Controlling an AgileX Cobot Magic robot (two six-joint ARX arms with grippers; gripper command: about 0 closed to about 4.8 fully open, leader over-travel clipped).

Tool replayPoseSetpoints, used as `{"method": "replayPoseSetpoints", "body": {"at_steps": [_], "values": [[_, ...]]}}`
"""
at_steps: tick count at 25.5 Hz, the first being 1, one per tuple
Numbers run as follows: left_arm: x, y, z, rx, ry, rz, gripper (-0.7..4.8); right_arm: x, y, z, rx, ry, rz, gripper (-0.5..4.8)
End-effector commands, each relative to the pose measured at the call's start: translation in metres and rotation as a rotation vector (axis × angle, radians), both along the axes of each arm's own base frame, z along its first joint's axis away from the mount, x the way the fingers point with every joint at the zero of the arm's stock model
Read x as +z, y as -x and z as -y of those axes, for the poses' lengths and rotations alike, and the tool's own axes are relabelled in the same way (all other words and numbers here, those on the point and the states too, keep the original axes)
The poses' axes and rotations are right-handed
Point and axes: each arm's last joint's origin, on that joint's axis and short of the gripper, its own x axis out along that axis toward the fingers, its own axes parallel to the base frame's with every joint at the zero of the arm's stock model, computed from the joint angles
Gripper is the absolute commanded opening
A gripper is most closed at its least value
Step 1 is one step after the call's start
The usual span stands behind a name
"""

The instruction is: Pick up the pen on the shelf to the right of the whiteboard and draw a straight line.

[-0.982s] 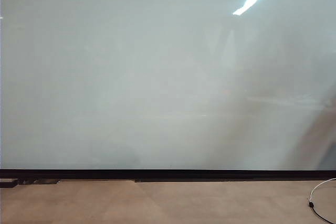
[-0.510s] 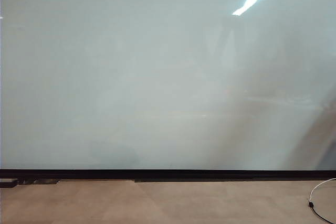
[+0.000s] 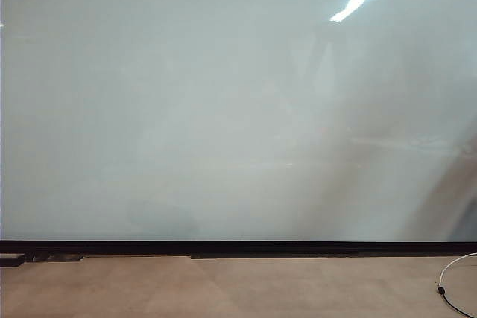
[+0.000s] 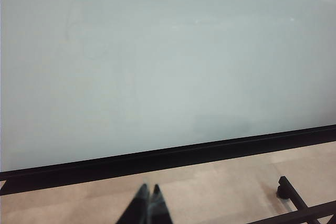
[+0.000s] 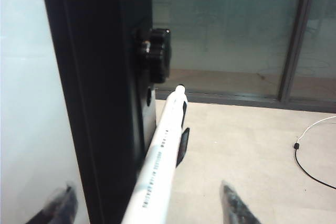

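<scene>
White-barrelled pen [image 5: 157, 171] sits lower centre of the right wrist frame, between the wide-spread tips of the right gripper [image 5: 147, 205], not yet clamped. Risk: closing off-centre could knock it off the black frame [image 5: 100, 103]. Left gripper [image 4: 148, 203], bottom centre of its frame, is pinched together, empty. Whiteboard [image 3: 223, 109] is unmarked.

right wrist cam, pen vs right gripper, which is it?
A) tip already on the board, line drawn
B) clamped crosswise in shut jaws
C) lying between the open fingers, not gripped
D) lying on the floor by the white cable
C: the pen lies lengthwise between the right gripper's spread fingers, with gaps on both sides.
</scene>
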Motion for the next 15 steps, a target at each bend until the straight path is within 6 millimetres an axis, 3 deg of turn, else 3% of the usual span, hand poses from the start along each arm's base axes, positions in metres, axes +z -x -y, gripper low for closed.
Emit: {"method": "replayPoseSetpoints", "body": {"at_steps": [1,13,15], "values": [[0.0018,0.0002,0.0001,-0.006,-0.012,0.012,-0.05,0.0026,-0.0002,0.0001,0.006,0.008,0.017,3.08],[0.0012,0.0002,0.0001,-0.007,-0.025,0.009,-0.05,0.0028,-0.0003,0.0001,0.007,0.008,0.018,3.00],[0.0012,0.0002,0.0001,-0.007,-0.025,0.009,-0.05,0.0031,-0.0005,0.0002,0.009,0.009,0.019,2.67]]}}
